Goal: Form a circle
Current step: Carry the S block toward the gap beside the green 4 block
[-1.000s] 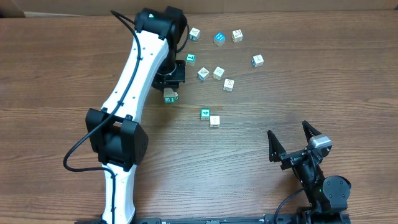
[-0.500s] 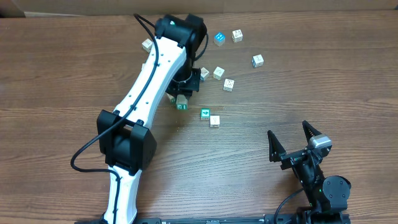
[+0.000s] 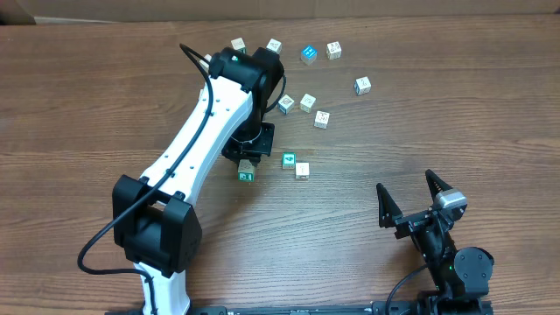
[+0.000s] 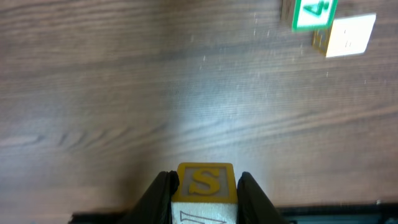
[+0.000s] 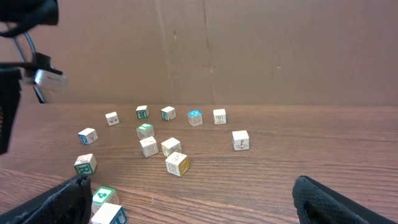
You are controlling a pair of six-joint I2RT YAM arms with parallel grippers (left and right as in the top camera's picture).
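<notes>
Pale wooden cube (image 4: 204, 183) between dark fingers (image 4: 160, 198)

Lettered cubes (image 5: 171, 147), pale and teal-faced, lie scattered left of centre on a wooden table (image 5: 298, 149); right gripper (image 5: 190, 180) fingers spread wide at the lower corners.

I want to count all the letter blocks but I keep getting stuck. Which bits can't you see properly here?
Overhead: the left arm hides whatever lies under it.
Overhead: the marks on the blocks are too small to read.
Left wrist: the green 4 block is cut off by the top edge, the held S block by the bottom edge.
Right wrist: the fingers of the right gripper are blurry and cut off at the bottom.
</notes>
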